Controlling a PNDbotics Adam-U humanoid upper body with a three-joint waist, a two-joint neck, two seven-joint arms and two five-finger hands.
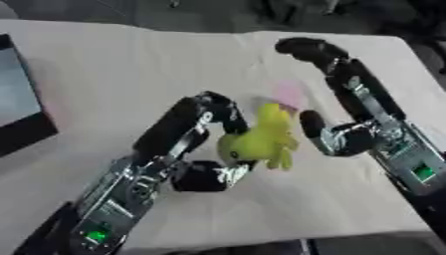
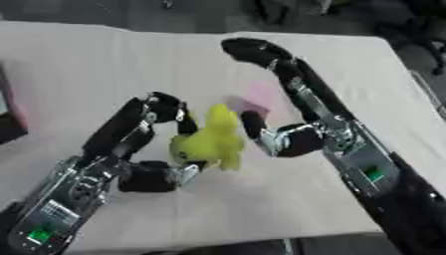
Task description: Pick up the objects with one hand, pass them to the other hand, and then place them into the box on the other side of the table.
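Note:
A yellow-green plush toy [image 1: 261, 137] hangs well above the middle of the table. My left hand [image 1: 178, 132] comes in from the lower left and is shut on it, with fingers curled over the toy's left side and the thumb under it. To the toy's right, my right hand [image 1: 370, 107] is open. Its fingers stretch away toward the far edge and its thumb is close to the toy's right side. I cannot tell whether the thumb touches it. A pink thing [image 1: 288, 93] lies on the cloth just behind the toy.
A black box [image 1: 26, 130] with a pale inside stands at the table's left edge. A cream cloth covers the table [image 1: 131, 64]. Dark shapes lie beyond the far edge.

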